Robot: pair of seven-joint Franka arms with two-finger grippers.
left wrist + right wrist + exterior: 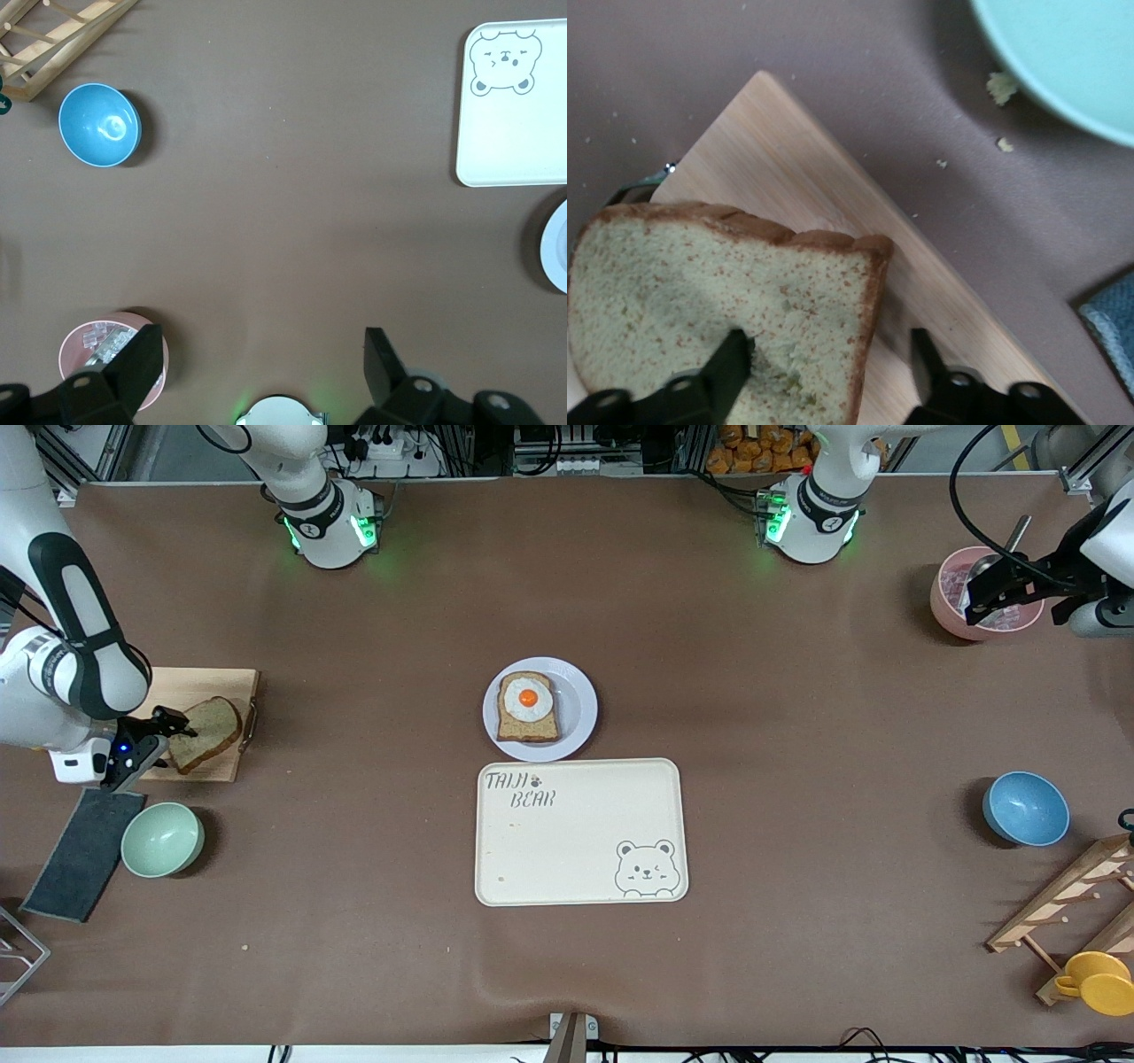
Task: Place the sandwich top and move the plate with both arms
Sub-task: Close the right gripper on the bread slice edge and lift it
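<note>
The sandwich top (208,731), a plain brown bread slice, lies on a wooden board (205,682) at the right arm's end of the table. My right gripper (168,731) is open and low over the slice's straight edge. In the right wrist view one finger (731,354) is over the sandwich top (726,283) and the other is over the board (788,159), with the gripper (833,350) straddling the crust. The lavender-white plate (578,691) holds a bread slice with a fried egg (528,707) mid-table. My left gripper (979,598) is open and empty over a pink bowl (952,602), also seen in its wrist view (263,345).
A cream bear tray (580,833) lies just nearer the front camera than the plate. A green bowl (162,839) and dark cloth (84,855) lie near the board. A blue bowl (1025,808), wooden rack (1072,903) and yellow cup (1099,981) are at the left arm's end.
</note>
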